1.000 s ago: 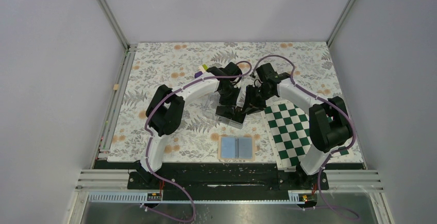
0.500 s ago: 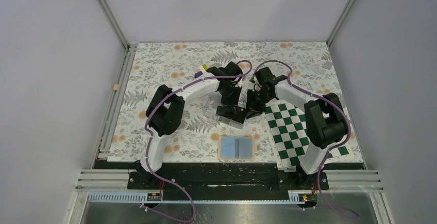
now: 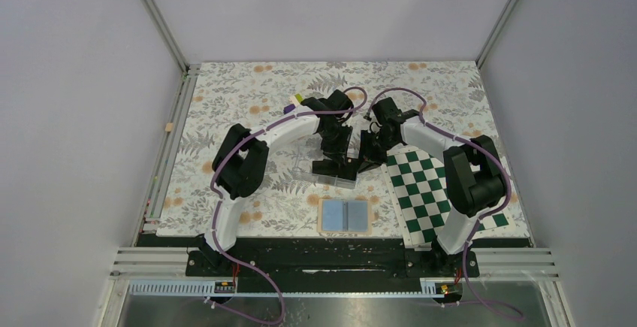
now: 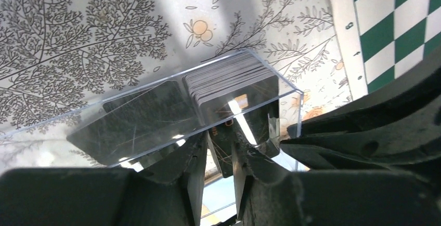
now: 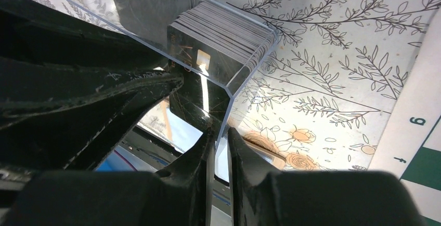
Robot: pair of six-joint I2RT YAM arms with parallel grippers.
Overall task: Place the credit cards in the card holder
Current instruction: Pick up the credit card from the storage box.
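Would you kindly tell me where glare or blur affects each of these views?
Left wrist: white glare streaks cross the clear plastic case, and the left tool, close to the lens, is dark and soft. Right wrist: a bright stripe runs down the front of the credit cards. Top external: even light, faint shadows, card holder clearly seen.

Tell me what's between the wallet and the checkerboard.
Only bare floral cloth lies between the wallet and the checkerboard, as the top view shows.
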